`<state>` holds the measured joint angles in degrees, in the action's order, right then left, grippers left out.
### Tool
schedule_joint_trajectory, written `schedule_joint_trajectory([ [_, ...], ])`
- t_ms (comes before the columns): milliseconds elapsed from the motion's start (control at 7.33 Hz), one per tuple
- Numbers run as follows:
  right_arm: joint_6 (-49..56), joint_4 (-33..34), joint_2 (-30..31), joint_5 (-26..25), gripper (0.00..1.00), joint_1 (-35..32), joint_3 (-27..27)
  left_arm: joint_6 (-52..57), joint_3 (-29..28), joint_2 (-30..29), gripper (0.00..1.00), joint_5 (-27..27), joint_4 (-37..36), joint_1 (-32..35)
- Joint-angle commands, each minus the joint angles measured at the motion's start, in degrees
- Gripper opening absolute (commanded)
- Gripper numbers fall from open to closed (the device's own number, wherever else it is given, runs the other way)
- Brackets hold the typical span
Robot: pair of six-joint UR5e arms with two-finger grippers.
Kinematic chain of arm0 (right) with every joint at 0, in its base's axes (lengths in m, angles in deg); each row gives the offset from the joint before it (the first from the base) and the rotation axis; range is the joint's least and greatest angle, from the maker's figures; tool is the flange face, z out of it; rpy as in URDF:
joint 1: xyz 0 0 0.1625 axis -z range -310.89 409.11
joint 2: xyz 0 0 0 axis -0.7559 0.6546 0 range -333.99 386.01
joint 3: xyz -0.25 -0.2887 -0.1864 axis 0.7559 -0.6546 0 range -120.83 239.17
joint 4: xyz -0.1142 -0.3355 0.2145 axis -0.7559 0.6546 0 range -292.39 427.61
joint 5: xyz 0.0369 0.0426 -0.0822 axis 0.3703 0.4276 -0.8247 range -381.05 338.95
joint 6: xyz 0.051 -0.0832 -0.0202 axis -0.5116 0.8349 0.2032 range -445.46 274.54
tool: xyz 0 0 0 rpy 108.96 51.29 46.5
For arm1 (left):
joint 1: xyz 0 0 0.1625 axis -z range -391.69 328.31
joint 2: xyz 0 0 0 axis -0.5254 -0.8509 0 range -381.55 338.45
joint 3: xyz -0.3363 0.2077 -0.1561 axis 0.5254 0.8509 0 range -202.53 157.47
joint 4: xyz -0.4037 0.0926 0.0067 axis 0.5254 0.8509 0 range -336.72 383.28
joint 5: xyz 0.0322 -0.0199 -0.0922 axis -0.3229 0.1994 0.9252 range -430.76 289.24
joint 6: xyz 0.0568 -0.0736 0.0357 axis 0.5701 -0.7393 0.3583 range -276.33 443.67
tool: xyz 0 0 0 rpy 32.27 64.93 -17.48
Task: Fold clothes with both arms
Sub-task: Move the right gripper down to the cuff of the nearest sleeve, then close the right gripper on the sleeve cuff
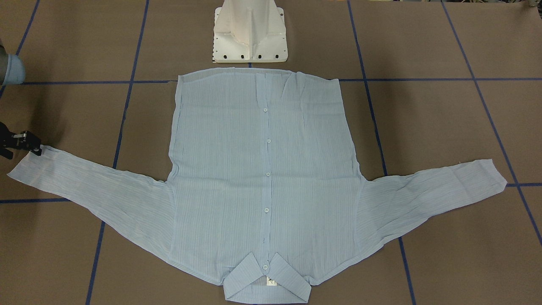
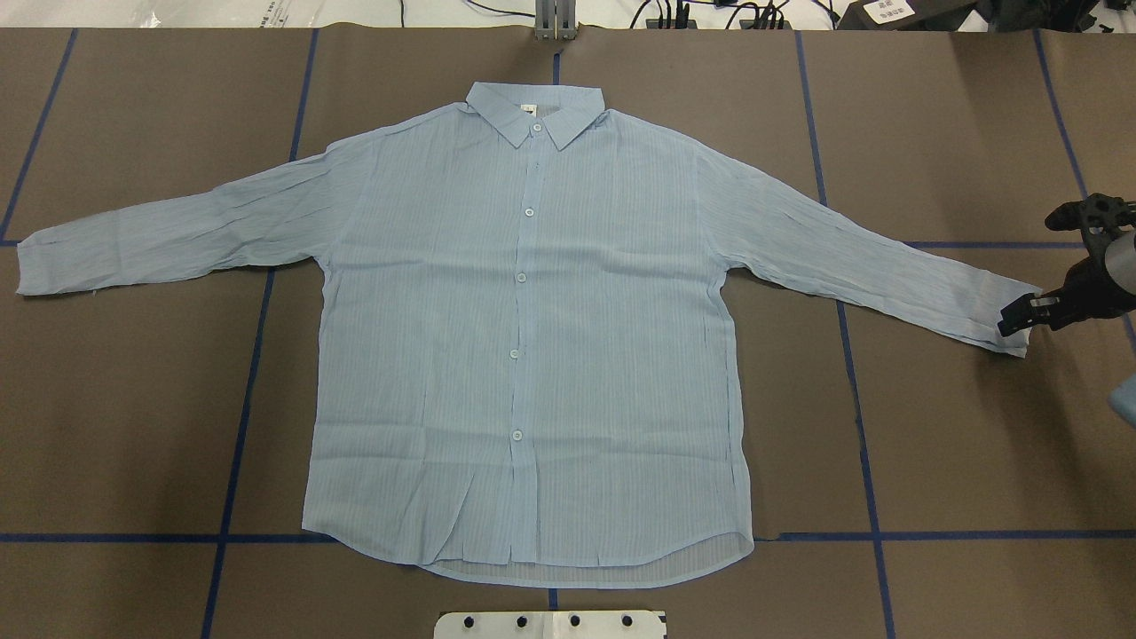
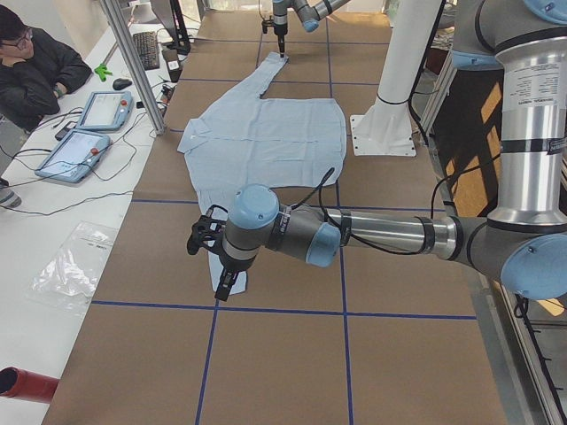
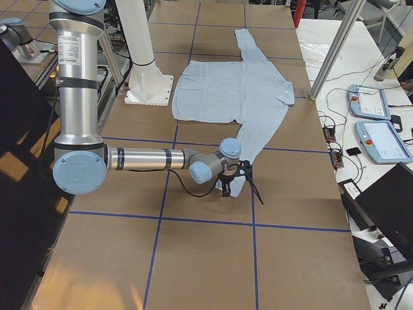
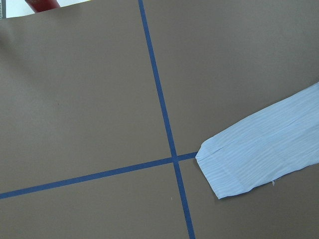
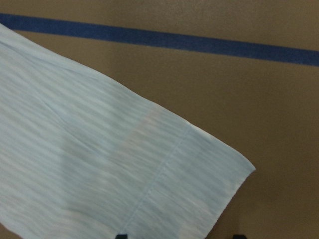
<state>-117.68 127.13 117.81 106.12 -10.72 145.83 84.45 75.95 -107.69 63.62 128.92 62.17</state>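
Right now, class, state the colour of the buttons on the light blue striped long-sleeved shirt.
White buttons; overhead exterior view.

Left arm (image 3: 381,232) and right arm (image 4: 142,159): silver tubes, grey joints, light blue round caps, printed labels, thin black cables; black left tool (image 3: 220,282) and right tool (image 2: 1019,318); white flanged pedestal (image 1: 250,34) with dark screw holes
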Motion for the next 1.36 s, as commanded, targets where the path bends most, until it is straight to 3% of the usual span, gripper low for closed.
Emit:
schedule_joint_trajectory([
  [0, 0.05, 0.07, 0.05, 0.01, 0.73, 0.07, -0.09, 0.1, -0.05, 0.0, 1.0, 0.0, 0.0, 0.0],
  [409, -0.03, 0.07, -0.04, -0.08, 0.65, 0.15, -0.96, 0.01, 0.04, 0.0, 1.0, -0.09, 0.0, 0.0],
  [682, -0.03, -0.02, -0.04, -0.08, 0.65, 0.15, -1.14, 0.19, 0.12, 0.0, 1.0, 0.0, 0.0, 0.0],
  [1228, -0.12, -0.02, -0.04, 0.1, 0.44, 0.15, -0.97, 0.1, 0.13, 0.0, 1.0, 0.0, 0.0, 0.0],
])
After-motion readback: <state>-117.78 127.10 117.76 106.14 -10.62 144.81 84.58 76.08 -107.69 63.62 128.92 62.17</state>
